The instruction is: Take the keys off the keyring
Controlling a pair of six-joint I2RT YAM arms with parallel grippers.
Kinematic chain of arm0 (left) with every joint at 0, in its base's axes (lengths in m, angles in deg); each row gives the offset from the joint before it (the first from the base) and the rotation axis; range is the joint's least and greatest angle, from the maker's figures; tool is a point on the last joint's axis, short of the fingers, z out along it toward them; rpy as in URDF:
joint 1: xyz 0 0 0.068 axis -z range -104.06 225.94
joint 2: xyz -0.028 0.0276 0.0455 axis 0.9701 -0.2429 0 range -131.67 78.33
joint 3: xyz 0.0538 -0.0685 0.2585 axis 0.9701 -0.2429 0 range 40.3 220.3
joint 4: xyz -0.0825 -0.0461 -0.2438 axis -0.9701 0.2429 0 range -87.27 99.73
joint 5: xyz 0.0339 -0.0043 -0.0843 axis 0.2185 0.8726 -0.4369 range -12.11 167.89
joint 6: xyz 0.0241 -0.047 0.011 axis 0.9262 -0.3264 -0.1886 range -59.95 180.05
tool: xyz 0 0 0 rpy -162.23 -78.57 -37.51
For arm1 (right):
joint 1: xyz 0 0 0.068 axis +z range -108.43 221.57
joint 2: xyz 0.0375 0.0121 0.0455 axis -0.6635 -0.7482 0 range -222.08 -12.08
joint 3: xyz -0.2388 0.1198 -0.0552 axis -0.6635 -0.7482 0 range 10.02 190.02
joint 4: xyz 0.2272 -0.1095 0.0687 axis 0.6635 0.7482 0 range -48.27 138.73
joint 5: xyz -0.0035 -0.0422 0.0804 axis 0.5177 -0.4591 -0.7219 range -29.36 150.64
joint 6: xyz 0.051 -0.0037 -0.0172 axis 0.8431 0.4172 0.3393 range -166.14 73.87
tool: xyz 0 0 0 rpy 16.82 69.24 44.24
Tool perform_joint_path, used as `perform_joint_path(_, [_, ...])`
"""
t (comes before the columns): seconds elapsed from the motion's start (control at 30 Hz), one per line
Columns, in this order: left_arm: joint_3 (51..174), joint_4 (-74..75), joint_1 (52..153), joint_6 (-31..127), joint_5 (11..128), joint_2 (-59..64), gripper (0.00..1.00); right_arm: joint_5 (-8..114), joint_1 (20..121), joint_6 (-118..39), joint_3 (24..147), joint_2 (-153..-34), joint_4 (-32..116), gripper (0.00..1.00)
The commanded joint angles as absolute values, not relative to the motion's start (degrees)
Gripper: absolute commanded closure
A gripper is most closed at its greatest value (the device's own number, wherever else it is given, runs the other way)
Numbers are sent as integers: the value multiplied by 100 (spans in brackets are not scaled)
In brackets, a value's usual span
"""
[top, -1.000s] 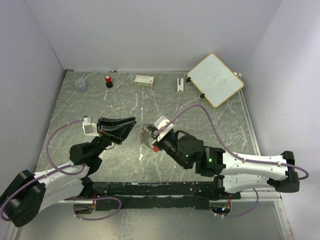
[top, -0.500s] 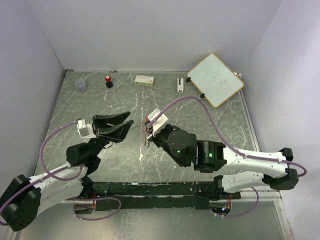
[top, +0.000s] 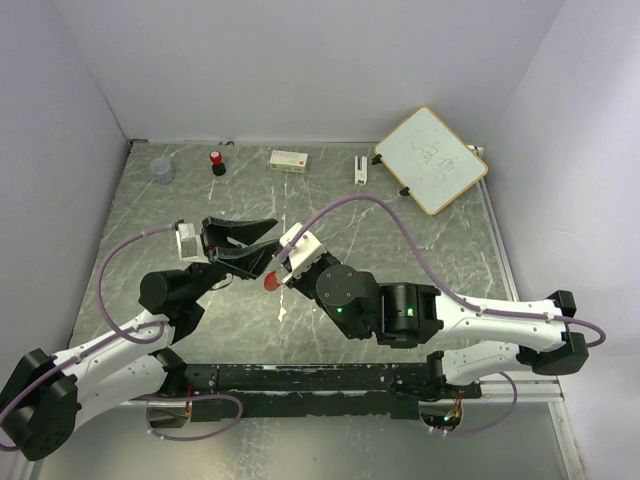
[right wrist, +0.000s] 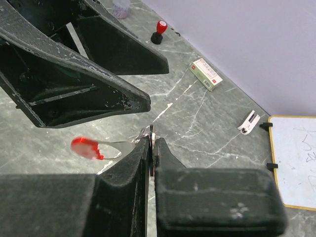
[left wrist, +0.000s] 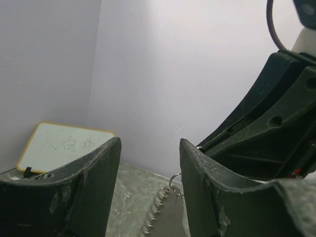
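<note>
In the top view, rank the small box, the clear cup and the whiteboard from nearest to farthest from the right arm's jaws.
1. Small box: by the back wall, almost straight beyond the jaws.
2. Clear cup: back left corner.
3. Whiteboard: back right corner.

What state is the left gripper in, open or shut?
Open. In its wrist view the left gripper's two fingers stand well apart, with the wall showing between them; the top view shows the same spread.

left jaws spread beside right jaws pinching keys (right wrist: pixel 106 146) mid-table, bottle (top: pixel 216 160), box (top: pixel 288 159), whiteboard (top: pixel 431 158) along far wall
</note>
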State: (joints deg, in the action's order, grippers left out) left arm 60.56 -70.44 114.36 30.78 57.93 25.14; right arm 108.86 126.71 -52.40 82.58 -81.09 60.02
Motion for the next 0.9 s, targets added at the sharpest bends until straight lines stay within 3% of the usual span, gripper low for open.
perform_joint_path(0.0, [6014,-6781,11470,3235,5715,2664,40,11156,12780,-5363,8362,-7957,5712,100])
perform_joint_path(0.1, [5973,-6596,11470,3328,5844,2744,47,11187,12817,-5400,8341,-7924,5661,100])
perform_joint_path(0.23, [6035,-6322,11468,3487,5870,2776,49,11220,12849,-5443,8333,-7915,5618,100])
perform_joint_path(0.87, [6123,-6665,11470,3597,5217,2541,45,11392,12936,-5510,8151,-7803,5466,100])
